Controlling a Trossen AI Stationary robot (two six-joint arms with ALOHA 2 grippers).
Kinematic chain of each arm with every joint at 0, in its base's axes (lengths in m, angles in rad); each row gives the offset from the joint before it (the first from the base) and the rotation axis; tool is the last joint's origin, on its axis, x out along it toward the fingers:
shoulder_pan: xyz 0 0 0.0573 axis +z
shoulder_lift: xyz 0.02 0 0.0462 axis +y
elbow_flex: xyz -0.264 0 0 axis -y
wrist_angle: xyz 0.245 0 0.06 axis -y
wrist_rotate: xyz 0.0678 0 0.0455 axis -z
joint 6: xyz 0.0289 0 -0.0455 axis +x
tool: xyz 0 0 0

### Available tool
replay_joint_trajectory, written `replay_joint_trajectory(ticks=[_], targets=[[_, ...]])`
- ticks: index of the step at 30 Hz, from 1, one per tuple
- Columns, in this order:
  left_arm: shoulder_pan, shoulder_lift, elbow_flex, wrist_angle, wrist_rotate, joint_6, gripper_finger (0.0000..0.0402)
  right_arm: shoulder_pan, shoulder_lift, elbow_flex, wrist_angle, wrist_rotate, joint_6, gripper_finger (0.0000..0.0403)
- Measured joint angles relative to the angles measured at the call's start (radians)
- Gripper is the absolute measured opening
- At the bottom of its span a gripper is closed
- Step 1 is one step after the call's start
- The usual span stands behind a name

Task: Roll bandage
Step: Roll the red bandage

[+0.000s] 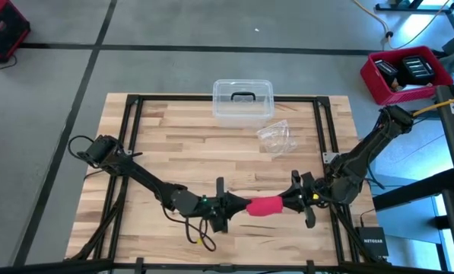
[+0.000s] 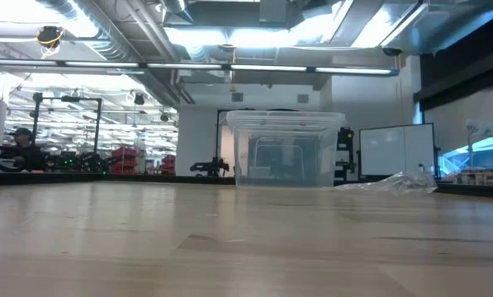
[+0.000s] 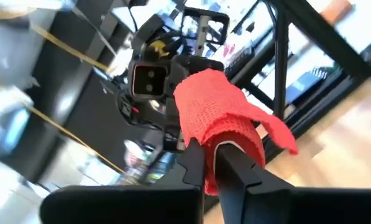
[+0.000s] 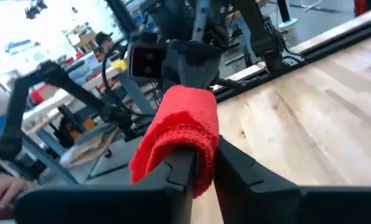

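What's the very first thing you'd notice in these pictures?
The bright red bandage grabs the eye: it hangs between the two dark arms near the table's front edge, with the left tool and the right tool each pinching an end. Behind it, a clear plastic box sits at the table's far edge, with a crinkled clear wrapper close by.

— Where are the two arms?

— Both reach in toward the near middle of the table, meeting end to end. The left gripper (image 1: pixel 238 205) comes from the left, its arm stretched out well above the table; the right gripper (image 1: pixel 287 202) comes from the right, its arm bent at the elbow.

— And the fingers?

— Each pair is pinched narrow on an end of the bandage (image 1: pixel 265 205), which hangs between them above the tabletop.
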Motion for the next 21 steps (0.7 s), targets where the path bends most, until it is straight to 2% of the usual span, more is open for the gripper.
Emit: replay_joint_trajectory(ticks=[5, 11, 21], targets=[[0.002, 0.000, 0.001, 0.006, 0.003, -0.284, 0.0005, -0.001, -0.026, 0.000, 0.001, -0.037, -0.169, 0.0091], [0.016, 0.000, 0.001, -0.005, 0.007, -0.596, 0.0010, -0.001, -0.027, 0.000, 0.001, -0.040, -0.518, 0.0136], [0.071, -0.001, -0.001, -0.065, 0.051, -1.009, 0.0011, 0.003, -0.028, 0.000, -0.014, 0.021, -1.140, 0.0147]])
